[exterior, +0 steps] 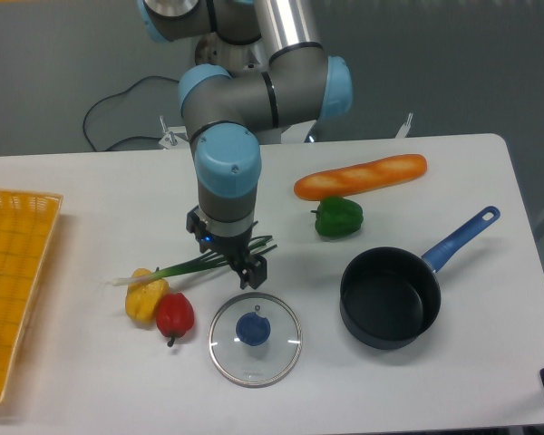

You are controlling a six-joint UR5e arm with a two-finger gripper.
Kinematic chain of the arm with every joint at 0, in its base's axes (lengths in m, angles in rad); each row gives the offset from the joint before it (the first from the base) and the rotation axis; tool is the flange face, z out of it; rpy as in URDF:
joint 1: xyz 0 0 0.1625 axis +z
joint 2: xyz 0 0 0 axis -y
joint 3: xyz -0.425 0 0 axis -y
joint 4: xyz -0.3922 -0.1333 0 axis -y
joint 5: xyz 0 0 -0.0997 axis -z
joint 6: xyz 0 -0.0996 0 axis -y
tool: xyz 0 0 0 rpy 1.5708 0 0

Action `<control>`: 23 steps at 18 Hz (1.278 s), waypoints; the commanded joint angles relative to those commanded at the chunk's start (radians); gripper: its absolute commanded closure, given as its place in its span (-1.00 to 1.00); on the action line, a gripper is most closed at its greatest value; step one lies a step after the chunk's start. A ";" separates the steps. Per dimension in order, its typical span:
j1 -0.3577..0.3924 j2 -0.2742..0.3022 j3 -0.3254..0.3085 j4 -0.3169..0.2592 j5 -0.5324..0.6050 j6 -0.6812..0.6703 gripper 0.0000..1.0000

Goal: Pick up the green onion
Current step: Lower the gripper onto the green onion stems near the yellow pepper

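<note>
White and flat, the bench [91,199] fills most of the view beneath a grey wall, with the robot's base and a black cable at the far edge.

The arm's black two-finger tool [242,265] hangs high over the leafy end of the green onion [195,265], a long thin stalk with a pale bulb end and slender dark green leaves. One finger shows clearly on the near side; the other is farther back, and the jaws are spread. Nothing shows the stalk being held. It appears to lie flat on the bench, bulb end pointing toward the left of the picture and touching or just beside a small yellow pepper [146,299], leaves fanning out under and past the tool.

By my reading the approach is still under way, with the tool above the right object, and the grasp and the lift are both yet to do. The stalk is thin and low, so the fingers will need to come right down to the surface to catch it.

Around this: a small red pepper [175,314] touching the yellow one, a round glass lid with a blue knob [254,339] just in front of the tool, a green bell pepper [338,217], a long baguette [361,176], a dark saucepan with a blue handle [390,297], and a yellow mesh basket [14,272] at the left edge.
</note>
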 joint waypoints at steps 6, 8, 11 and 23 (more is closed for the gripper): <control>-0.049 -0.009 -0.012 -0.012 -0.008 -0.021 -1.00; -0.081 -0.032 -0.006 -0.005 -0.024 -0.067 -1.00; -0.130 -0.054 0.001 -0.003 -0.031 -0.116 -1.00; -0.216 -0.101 0.009 0.072 -0.071 -0.224 -1.00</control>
